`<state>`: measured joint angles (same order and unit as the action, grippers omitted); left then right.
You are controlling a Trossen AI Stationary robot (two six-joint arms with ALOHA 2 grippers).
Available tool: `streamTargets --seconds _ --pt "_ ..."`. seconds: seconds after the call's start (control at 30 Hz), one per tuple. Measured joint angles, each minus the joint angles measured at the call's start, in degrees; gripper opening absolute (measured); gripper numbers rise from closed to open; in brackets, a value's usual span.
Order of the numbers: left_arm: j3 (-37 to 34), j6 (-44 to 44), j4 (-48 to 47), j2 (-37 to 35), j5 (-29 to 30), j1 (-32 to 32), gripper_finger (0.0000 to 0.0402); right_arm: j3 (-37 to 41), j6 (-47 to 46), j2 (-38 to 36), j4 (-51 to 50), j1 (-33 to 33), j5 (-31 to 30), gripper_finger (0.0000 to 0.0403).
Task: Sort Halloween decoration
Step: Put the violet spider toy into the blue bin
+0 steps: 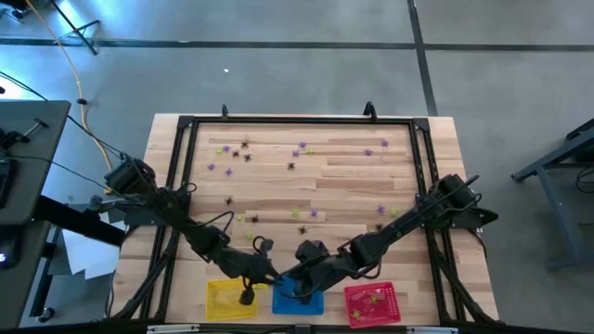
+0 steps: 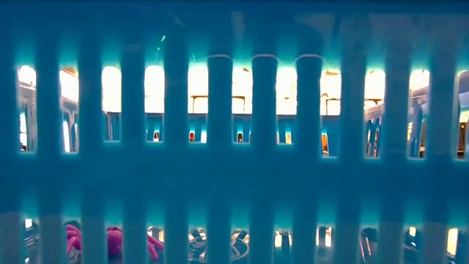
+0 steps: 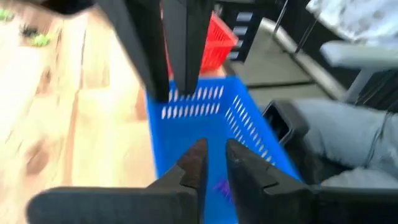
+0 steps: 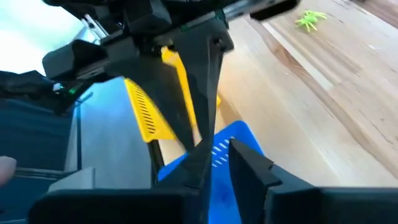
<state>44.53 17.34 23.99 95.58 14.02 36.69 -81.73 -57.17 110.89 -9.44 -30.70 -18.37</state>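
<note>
Left gripper [image 3: 214, 163] hangs over the blue basket [image 1: 297, 299], fingers slightly parted with nothing between them; a purple spider trinket [image 3: 222, 188] lies in the basket just below. Right gripper [image 4: 219, 160], fingers likewise narrowly apart, meets it above the same basket. Either side sit the yellow basket [image 1: 229, 299] and red basket [image 1: 372, 304]. More trinkets [image 1: 295, 160] dot the wooden table [image 1: 306, 186] well beyond both bent, crossing arms.

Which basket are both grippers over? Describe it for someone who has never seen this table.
Along the wooden table's near edge stand three square mesh baskets. It is the blue basket, in the middle, between the yellow basket and the red basket, under both arms.
</note>
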Motion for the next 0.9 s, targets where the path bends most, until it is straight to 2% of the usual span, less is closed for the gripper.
streamTargets --seconds 0.2,0.47,0.77,0.9 --pt "0.0 0.1 -4.3 -2.8 0.6 -0.2 0.0002 0.0 -1.1 -2.4 -6.4 0.0 -1.2 0.0004" --pt "0.0 0.2 -12.7 -7.4 4.8 -0.2 0.0 0.0 -7.1 -4.2 -21.2 0.0 -2.2 0.0001" --pt "0.0 8.2 -39.2 -18.7 15.5 0.6 0.0 0.0 -17.7 -4.2 -49.3 -0.3 0.5 0.0" --pt "0.0 15.2 -53.2 -24.8 21.5 2.1 0.0 0.0 -17.8 -4.2 -56.1 -0.5 2.5 0.0"
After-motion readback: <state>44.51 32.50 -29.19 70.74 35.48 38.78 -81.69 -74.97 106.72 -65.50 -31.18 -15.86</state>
